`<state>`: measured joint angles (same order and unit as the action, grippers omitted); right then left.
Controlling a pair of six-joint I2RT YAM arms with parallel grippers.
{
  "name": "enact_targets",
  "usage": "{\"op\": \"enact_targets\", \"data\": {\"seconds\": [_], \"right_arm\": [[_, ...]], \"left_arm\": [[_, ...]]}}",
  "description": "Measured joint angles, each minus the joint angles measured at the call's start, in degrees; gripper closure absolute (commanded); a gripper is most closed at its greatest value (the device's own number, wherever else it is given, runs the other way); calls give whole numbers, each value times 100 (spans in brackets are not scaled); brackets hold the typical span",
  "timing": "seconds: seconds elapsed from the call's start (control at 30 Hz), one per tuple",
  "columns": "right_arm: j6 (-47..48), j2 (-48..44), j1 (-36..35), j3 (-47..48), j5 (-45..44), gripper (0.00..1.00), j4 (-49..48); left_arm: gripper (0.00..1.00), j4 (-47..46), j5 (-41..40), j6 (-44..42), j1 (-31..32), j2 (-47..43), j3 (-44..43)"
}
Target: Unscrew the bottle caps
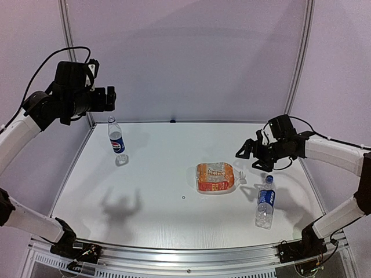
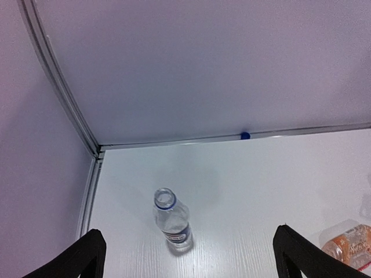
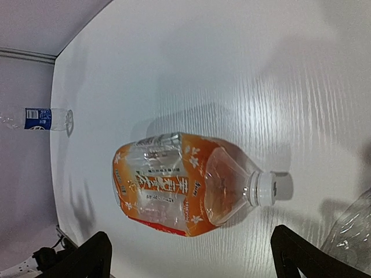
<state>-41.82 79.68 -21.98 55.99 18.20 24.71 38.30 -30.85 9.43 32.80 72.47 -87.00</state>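
One white bench [image 1: 156, 214] carries everything, closed in at the back and sides by pale panels. Two arms reach over it: the left one is raised high above the far left corner and the right one sits low over the right side.

The left tool [image 1: 111, 98] hangs in the air with its fingers [image 2: 84, 258] spread wide and nothing between them. Its wrist view looks down on the far left corner of the bench. The right tool [image 1: 248, 157] is also spread wide and empty, its fingers [image 3: 295, 252] at either lower corner of its wrist view, with the orange bottle lying below and apart from them.

The orange bottle [image 1: 215, 178], squat and clear, lies on its side right of the bench's middle. Its neck points right, and the whitish cap [image 3: 268, 189] is screwed on.

Just to its right and nearer the arm bases, the near slim bottle [image 1: 265, 202], blue-labelled, seems to stand upright with its blue cap [image 1: 269, 179] on top. The far slim bottle [image 1: 116, 138], with the same sort of label, stands upright near the far left corner, its mouth open.

A loose blue cap [image 1: 172, 121] lies at the far edge of the bench against the rail under the back panel — well apart from every bottle.
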Motion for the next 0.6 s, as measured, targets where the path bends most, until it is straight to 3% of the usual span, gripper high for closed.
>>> {"op": "enact_targets", "data": {"seconds": [0.23,0.6], "right_arm": [[-610,116,413,-623,938,10,-752],[-1375,691,835,-826,1143,21,-1115]], "left_arm": [[1,140,428,166,293,28,-9],[2,205,671,295,616,398,-280]]}}
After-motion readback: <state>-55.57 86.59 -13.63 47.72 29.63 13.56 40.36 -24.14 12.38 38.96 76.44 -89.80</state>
